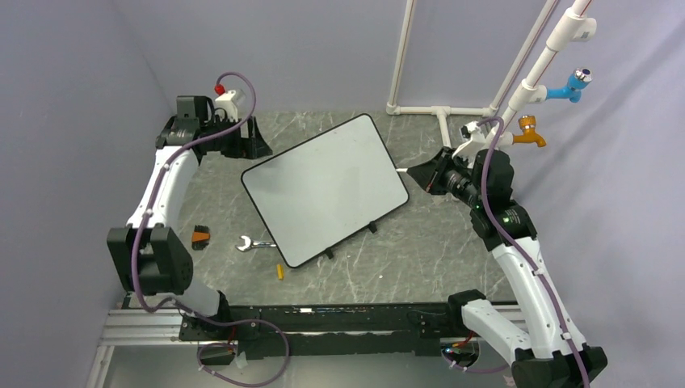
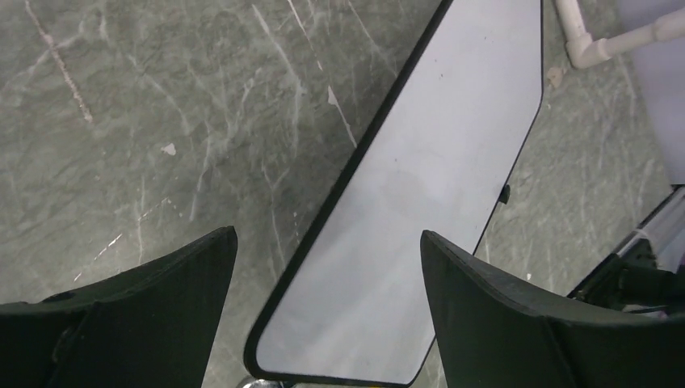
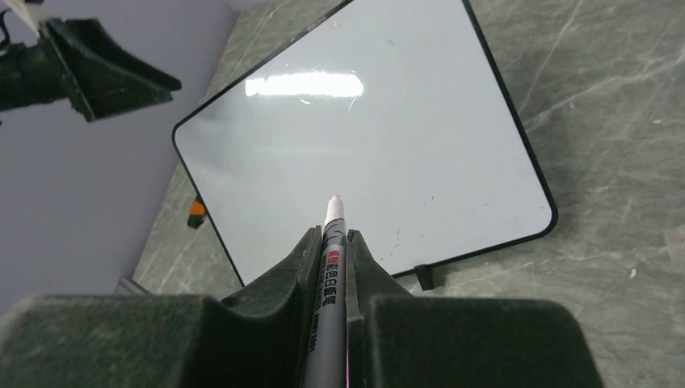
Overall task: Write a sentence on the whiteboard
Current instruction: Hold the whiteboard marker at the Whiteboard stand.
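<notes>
The whiteboard [image 1: 323, 190] stands propped up and turned at an angle in the middle of the table. Its surface is blank in all views, also in the left wrist view [image 2: 436, 162] and the right wrist view [image 3: 355, 137]. No orange sentence shows on it. My right gripper [image 1: 422, 175] [image 3: 333, 234] is shut on a grey marker [image 3: 331, 267], whose pale tip points at the board from just off its right edge. My left gripper [image 1: 257, 144] [image 2: 327, 238] is open and empty, held above the table by the board's far left corner.
A metal wrench [image 1: 252, 242], a small yellow piece [image 1: 280, 272] and an orange-and-black object [image 1: 200, 237] lie near the board's near left edge. White pipes [image 1: 420, 109] with blue [image 1: 575, 83] and orange [image 1: 529, 133] taps stand at the back right.
</notes>
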You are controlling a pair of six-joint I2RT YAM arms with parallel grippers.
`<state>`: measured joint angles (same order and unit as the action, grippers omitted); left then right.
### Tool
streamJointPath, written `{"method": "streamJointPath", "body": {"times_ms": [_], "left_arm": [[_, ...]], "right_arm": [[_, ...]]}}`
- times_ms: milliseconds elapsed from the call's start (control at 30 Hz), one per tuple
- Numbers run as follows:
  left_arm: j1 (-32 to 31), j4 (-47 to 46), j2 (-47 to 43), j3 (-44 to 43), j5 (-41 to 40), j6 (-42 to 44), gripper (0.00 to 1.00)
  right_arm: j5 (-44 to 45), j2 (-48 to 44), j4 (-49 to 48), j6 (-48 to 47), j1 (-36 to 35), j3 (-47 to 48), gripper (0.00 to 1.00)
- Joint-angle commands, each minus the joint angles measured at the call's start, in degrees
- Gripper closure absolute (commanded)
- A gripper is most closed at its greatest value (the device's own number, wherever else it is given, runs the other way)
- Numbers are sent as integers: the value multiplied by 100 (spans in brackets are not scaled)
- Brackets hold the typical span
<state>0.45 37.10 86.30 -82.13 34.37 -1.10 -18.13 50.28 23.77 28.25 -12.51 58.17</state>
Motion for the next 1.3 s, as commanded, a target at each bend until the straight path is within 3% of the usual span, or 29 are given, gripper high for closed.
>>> {"method": "streamJointPath", "body": {"times_ms": [0, 200, 333, 533, 1000, 1167, 1267], "left_arm": [[170, -104, 477, -548, 940, 40, 12], [162, 647, 1572, -1626, 1805, 586, 26], [84, 717, 1966, -1660, 2345, 652, 34], [-290, 1048, 2252, -1743, 2308, 905, 44], [-345, 1090, 2411, -1679, 2472, 894, 74], [-445, 1141, 2372, -1643, 2472, 965, 79], [-463, 1141, 2375, -1606, 2534, 967, 74]], "right_arm": [[-429, 46, -518, -69, 1, -90, 100], [-524, 131, -501, -68, -5, -59, 100], [-459, 143, -386, -153, -11, -11, 100], [-459, 222, -326, -194, -14, 53, 100], [-615, 229, -296, -260, -27, 69, 100], [-855, 231, -364, -320, -29, 3, 100], [-914, 219, -362, -320, -33, -17, 100]]}}
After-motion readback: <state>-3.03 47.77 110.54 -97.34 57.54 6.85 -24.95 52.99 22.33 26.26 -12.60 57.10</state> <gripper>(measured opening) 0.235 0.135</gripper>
